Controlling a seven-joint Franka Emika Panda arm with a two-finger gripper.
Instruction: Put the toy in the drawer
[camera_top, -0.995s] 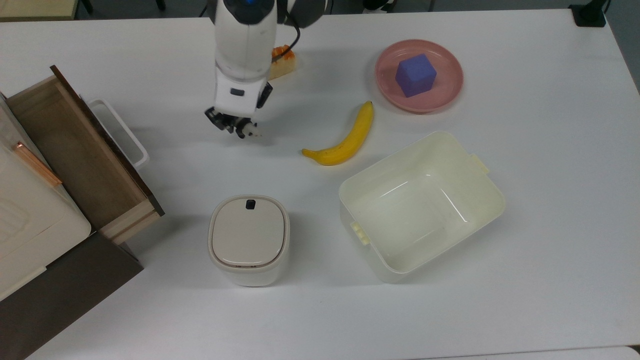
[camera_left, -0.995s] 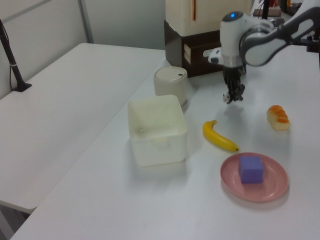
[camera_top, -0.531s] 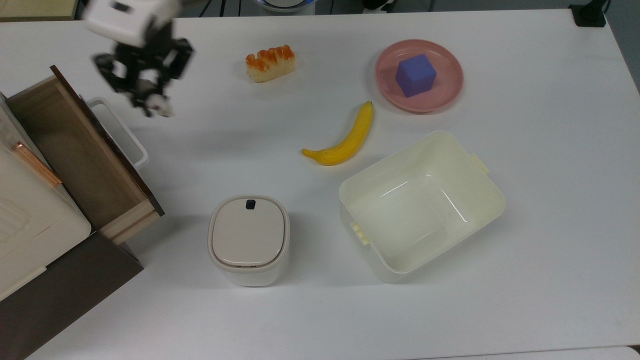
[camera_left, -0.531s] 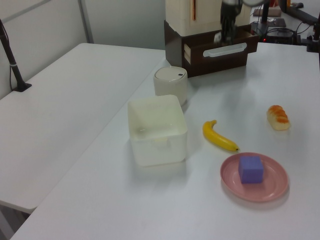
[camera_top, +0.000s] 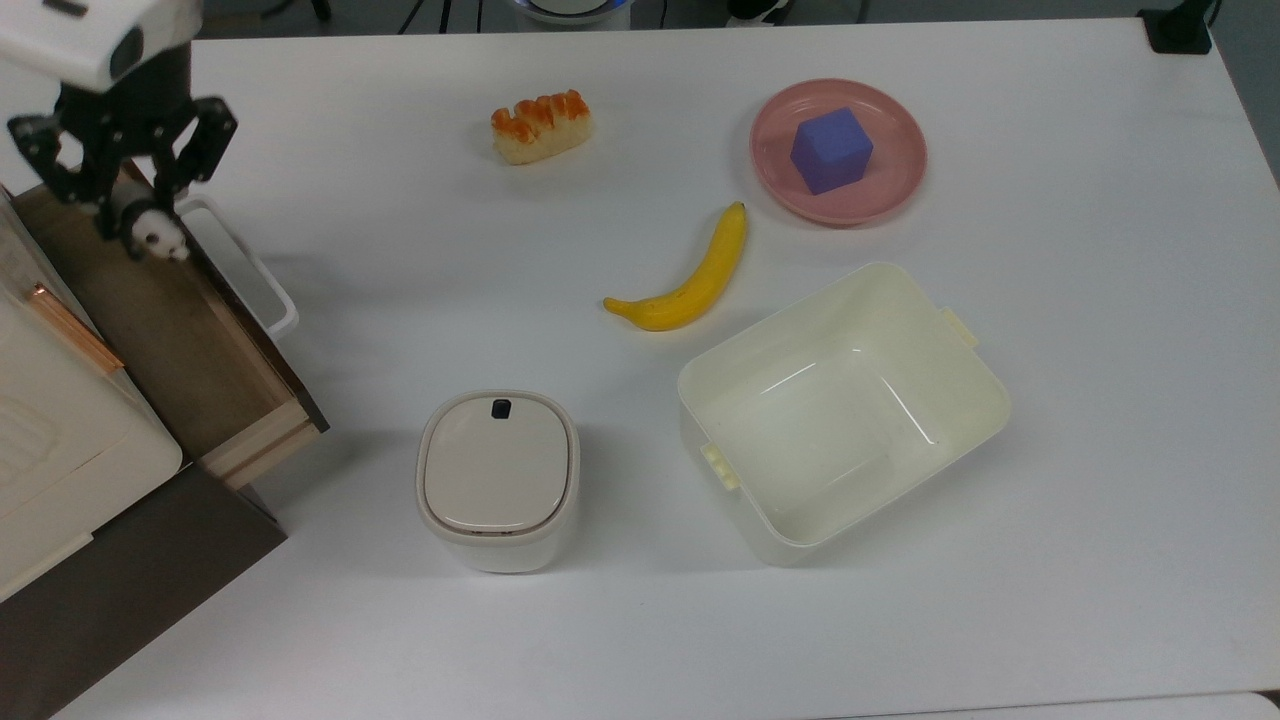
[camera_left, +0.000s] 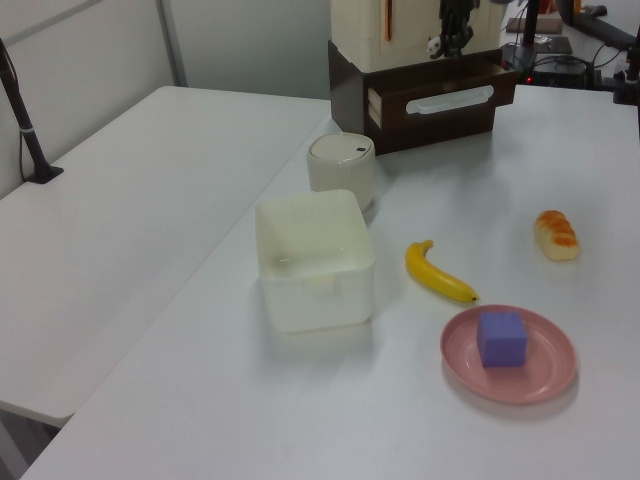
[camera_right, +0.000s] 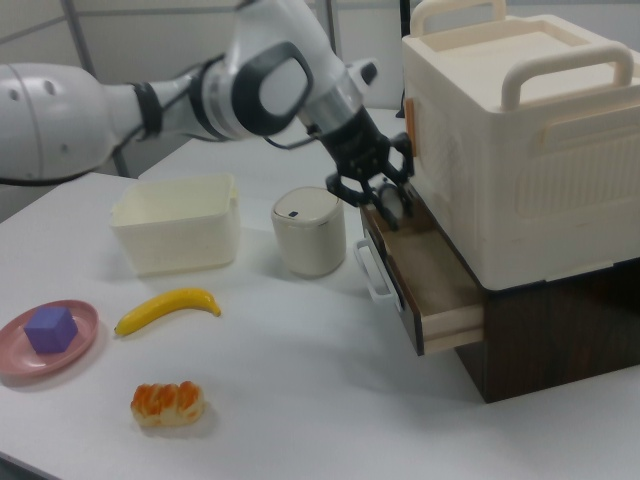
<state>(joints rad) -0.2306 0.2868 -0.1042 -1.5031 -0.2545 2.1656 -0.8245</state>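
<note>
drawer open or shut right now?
Open. The drawer is pulled out from its cabinet, wooden interior exposed in the top and right views; the gripper holds the toy above it.

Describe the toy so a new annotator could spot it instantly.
Start at the stacked cabinet at the top view's left edge, where the open wooden drawer juts out over the table. Above the drawer's far end hangs the black pincer, shut on the toy. It is a tiny black-and-white panda, far smaller than the banana and the only thing held off the table.

white table (camera_top: 1050, 560) — banana (camera_top: 690, 278), tub (camera_top: 843, 410), perhaps bin (camera_top: 497, 478)
</note>
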